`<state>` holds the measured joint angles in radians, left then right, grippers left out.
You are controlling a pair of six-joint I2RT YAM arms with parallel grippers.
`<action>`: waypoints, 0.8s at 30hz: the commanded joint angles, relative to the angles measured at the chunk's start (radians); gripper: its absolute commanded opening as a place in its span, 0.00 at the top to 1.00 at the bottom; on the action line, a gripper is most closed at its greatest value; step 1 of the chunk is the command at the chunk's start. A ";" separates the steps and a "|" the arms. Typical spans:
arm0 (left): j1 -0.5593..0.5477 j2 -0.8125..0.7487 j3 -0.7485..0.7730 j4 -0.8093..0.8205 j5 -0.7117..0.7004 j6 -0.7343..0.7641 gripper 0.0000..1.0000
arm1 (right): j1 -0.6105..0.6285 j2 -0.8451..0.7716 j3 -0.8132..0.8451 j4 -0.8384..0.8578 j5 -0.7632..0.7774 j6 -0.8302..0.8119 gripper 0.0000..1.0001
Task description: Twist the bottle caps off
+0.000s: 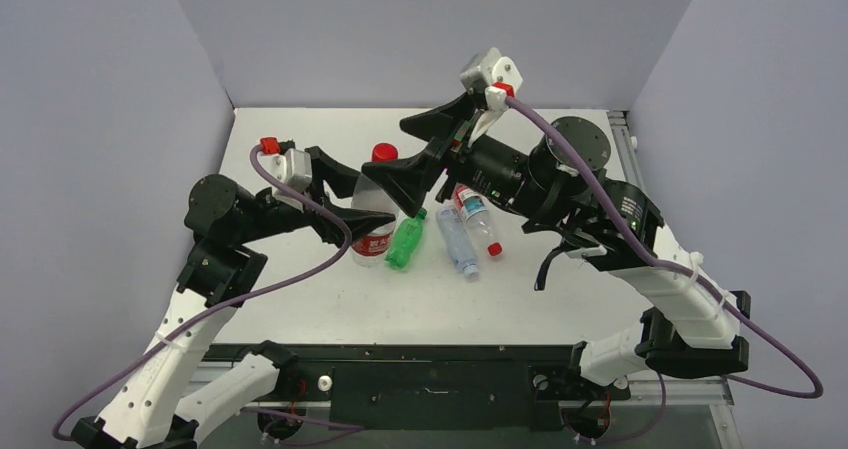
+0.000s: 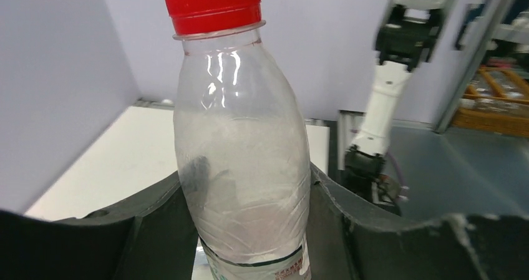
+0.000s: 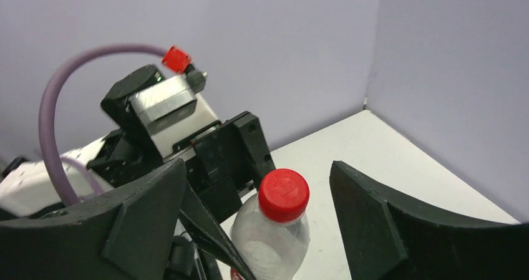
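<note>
My left gripper is shut on a clear red-labelled bottle and holds it upright; its red cap is on. In the left wrist view the bottle fills the space between both fingers and the cap is at the top. My right gripper is open beside that cap. In the right wrist view the cap sits between the spread fingers, touching neither. A green bottle, a pale-blue bottle and a second red-labelled bottle lie capped on the table.
The three lying bottles are close together just right of the held bottle, under the right arm. Purple walls enclose the white table on the left, back and right. The left gripper's body stands close behind the cap in the right wrist view.
</note>
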<state>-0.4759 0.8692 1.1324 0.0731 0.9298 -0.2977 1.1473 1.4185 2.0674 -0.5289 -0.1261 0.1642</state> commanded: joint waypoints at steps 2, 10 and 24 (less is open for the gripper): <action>0.002 -0.052 -0.011 -0.136 -0.314 0.306 0.84 | 0.044 0.041 0.048 0.024 0.457 0.059 0.19; 0.002 -0.086 -0.039 -0.118 -0.372 0.363 0.85 | 0.057 0.179 0.176 -0.049 0.508 0.121 0.27; 0.002 -0.101 -0.045 -0.138 -0.386 0.359 0.87 | 0.056 0.191 0.166 0.000 0.392 0.152 0.52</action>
<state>-0.4759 0.7811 1.0817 -0.0731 0.5644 0.0601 1.1992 1.6260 2.2093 -0.5564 0.3058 0.3016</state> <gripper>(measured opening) 0.497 0.492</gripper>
